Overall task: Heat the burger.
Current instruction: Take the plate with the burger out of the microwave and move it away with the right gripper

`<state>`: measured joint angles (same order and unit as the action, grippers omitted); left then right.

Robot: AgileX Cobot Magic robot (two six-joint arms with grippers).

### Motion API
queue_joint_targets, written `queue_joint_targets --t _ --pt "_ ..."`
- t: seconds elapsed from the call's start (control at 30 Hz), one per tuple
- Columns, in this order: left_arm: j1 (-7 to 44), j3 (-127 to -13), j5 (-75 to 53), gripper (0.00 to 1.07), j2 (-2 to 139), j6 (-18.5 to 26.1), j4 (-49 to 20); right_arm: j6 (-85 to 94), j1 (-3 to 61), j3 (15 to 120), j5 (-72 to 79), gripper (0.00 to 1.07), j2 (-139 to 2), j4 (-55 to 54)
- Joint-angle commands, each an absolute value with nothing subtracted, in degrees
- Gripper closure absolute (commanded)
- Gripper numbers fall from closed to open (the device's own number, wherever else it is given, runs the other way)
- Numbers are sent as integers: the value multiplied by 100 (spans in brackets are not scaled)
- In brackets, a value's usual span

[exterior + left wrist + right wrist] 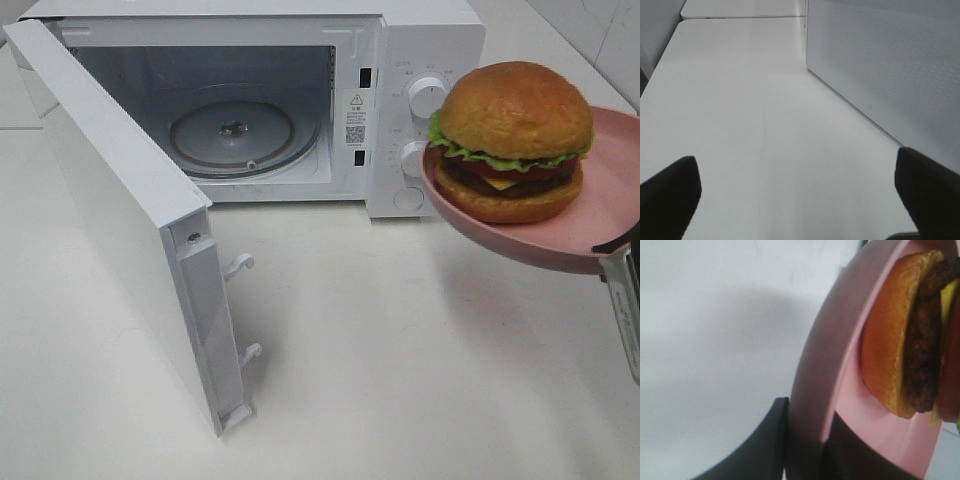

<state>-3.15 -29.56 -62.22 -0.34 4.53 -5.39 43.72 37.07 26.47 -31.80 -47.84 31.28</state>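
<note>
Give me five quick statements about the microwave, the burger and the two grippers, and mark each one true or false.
1. The microwave door stands open. True.
2. The burger lies on the glass turntable. False: it sits on the pink plate, held up in the air in front of the microwave's control panel; the turntable is bare.
3. The right gripper pinches the plate's rim. True: one finger is on each side of the rim.
4. The left gripper holds the door. False: its fingers are spread wide over the white table with nothing between them.
5. The burger has tipped over on the plate. False: it sits upright, top bun uppermost.
</note>
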Motion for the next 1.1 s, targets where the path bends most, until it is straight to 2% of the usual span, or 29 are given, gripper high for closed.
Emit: queue_joint_targets --t 0.03,0.17,0.67,1.1 --pt "-332 -2962 -6148 9 -115 447 -561 3930 3673 2699 -2991 107 -4704 3661" --pt "-332 -2962 -6148 9 -115 447 -561 2939 3673 2699 -3300 107 -4704 4188" --pt "-332 -2962 -6148 9 -115 447 -561 1060 3673 2699 -4326 107 -4836 4778" --pt "-332 -2962 -6148 9 -115 447 -567 -1261 3673 2699 -5088 107 -5844 5604"
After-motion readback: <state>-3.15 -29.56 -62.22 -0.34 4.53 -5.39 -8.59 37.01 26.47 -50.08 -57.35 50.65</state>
